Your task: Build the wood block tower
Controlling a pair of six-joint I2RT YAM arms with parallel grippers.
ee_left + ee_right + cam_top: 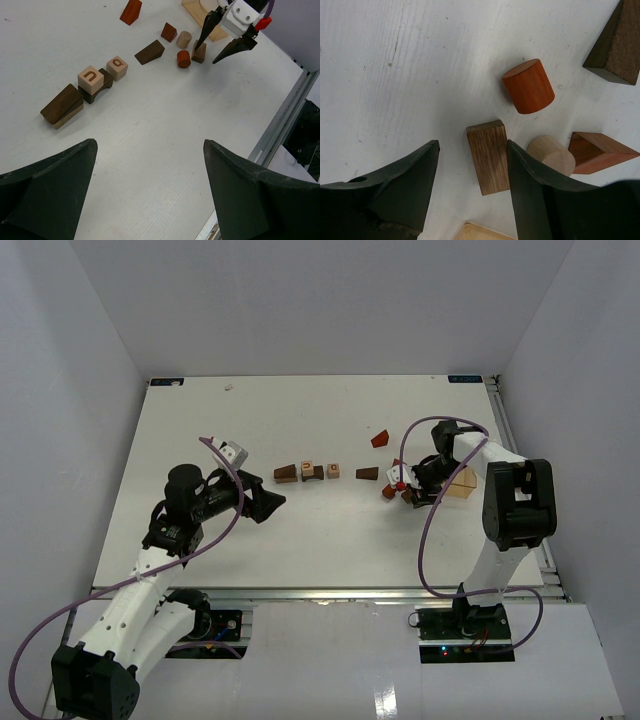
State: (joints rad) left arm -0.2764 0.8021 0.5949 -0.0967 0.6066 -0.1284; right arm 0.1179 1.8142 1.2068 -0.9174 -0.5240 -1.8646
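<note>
At 3 o'clock on the table (pixel 300 420), the right arm bends low. The right gripper (pixel 409 492) sits astride a brown block (pixel 489 157), jaws loose, not squeezing. The left gripper (pixel 272 502), wide and empty, points to 3 o'clock, near the row of blocks (pixel 310 472) in the middle.

The white-tubed, black-jointed left arm (pixel 130 605) and its matching right arm (pixel 492 555) each trail a looping purple cable (pixel 422 550). Their wedge-shaped fingers (pixel 50 195) are matte black, and a small red tab (pixel 263 22) marks the right wrist.
</note>
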